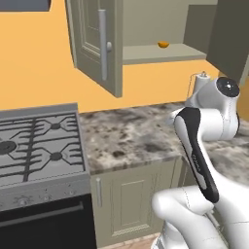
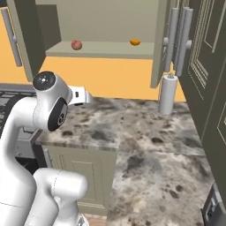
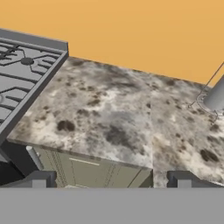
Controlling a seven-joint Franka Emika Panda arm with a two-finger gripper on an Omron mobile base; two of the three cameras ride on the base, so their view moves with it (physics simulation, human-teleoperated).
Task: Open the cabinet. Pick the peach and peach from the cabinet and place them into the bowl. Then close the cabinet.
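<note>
Olive-grey cabinet (image 2: pixel 101 26) doors stand swung wide, bar handles upright. The reddish peach (image 2: pixel 77 44) sits toward the shelf's left end, the orange peach (image 2: pixel 135 42) toward its right, the reddish one nearer the front edge, both unpicked. The gripper (image 3: pixel 111 183) hangs over the counter (image 3: pixel 109 118), jaws spread, empty.

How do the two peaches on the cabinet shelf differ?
The reddish peach is a full round shape toward the shelf's left; the orange-yellow peach looks flatter and sits toward the right door. They are well apart. Both are small and rest on the same shelf of the open cabinet.
</note>
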